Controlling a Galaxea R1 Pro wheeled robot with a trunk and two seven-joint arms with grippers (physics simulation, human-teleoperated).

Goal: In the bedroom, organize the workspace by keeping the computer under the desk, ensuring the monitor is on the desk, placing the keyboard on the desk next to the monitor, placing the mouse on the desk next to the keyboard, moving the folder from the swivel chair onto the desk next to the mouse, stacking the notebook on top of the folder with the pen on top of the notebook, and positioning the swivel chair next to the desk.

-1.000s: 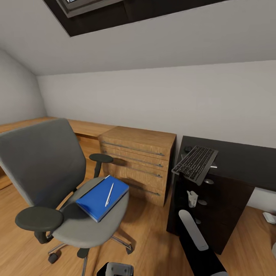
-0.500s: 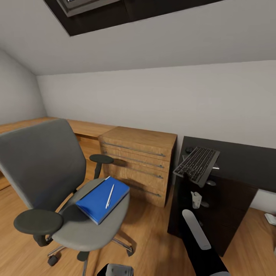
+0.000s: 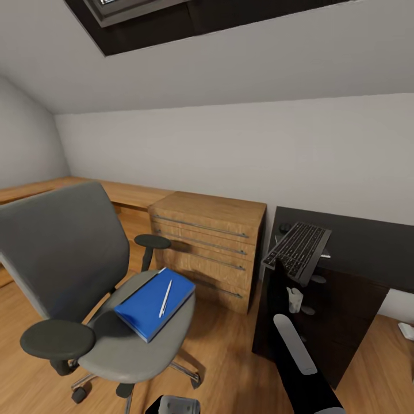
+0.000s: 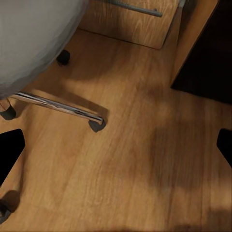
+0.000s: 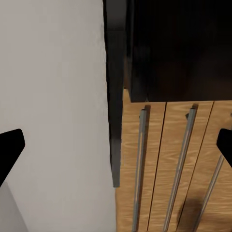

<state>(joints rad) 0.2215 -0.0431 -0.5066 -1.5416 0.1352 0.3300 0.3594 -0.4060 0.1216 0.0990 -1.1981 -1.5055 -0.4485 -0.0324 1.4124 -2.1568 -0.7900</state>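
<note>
Keyboard lies tilted over the desk corner, beside the right arm; pen rests on folder on swivel chair. Both grippers' fingers spread open, empty.

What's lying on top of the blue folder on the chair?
A slim white pen lies on the blue folder, on the swivel chair seat. Anything beneath the folder is hidden.

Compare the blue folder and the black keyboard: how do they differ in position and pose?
The folder lies flat on the swivel chair seat; the keyboard is tilted at the desk corner, overhanging it. The folder carries a pen; the keyboard carries nothing. Both are flat rectangles.
</note>
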